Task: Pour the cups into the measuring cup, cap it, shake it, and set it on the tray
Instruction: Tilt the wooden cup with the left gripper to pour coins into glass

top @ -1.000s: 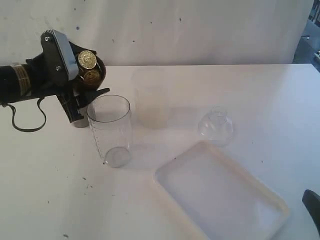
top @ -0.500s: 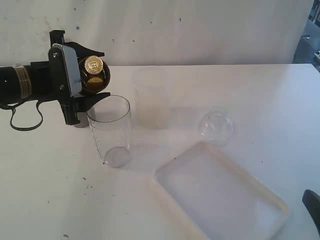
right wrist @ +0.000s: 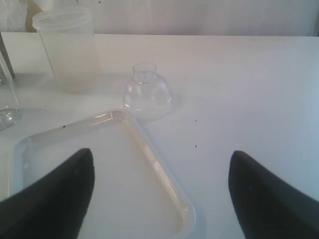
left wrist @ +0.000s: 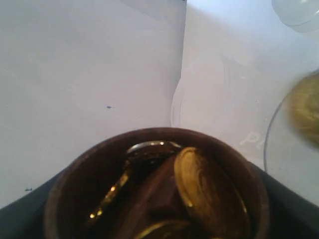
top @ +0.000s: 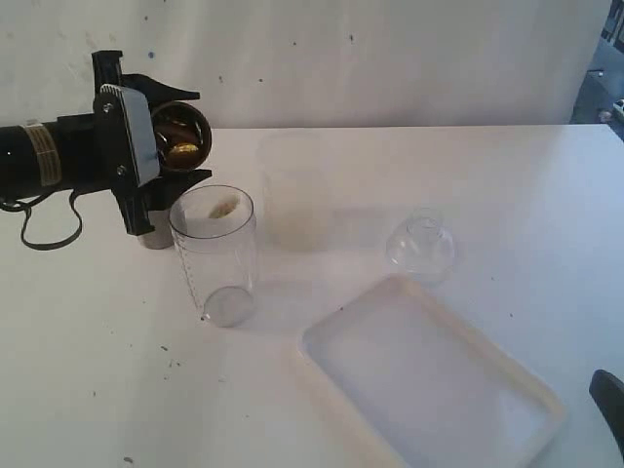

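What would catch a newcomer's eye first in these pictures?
The left tool grips a squat brown wooden cup tipped on its side above the tall clear plastic measuring cup. Shiny gold coins show inside the wooden cup, and one blurred coin is at the measuring cup's mouth. Further right on the white table are a clear dome lid and a flat white rectangular plastic tray.

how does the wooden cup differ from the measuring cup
The wooden cup is opaque brown; the measuring cup is see-through with marks down its side. The wooden cup is tipped sideways in the left gripper, off the table; the measuring cup stands upright on it. The wooden cup is squat with gold coins inside; the measuring cup is taller. Both have open mouths, no lid.
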### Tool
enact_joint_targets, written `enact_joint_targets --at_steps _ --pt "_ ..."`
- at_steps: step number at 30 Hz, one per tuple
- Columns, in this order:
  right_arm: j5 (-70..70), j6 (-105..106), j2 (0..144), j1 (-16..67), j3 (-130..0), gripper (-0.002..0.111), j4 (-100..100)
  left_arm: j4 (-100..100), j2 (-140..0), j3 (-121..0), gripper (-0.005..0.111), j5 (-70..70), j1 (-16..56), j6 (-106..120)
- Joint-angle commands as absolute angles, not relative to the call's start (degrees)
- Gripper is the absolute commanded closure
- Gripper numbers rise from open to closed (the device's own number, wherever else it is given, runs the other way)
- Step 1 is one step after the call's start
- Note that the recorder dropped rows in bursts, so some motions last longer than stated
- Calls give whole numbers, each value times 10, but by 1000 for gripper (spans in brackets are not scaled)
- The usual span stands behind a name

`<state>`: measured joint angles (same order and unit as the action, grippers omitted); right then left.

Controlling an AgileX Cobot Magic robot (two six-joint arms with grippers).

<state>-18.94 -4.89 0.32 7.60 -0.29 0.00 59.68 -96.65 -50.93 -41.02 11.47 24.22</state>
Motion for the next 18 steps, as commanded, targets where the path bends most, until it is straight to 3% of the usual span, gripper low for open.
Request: enact_joint_targets --at_steps 1,18 --pt "-184 -48 0 73 0 39 0 579 -958 -514 107 -422 114 267" --pt "-184 -48 0 73 0 39 0 601 -961 -514 107 -426 114 368"
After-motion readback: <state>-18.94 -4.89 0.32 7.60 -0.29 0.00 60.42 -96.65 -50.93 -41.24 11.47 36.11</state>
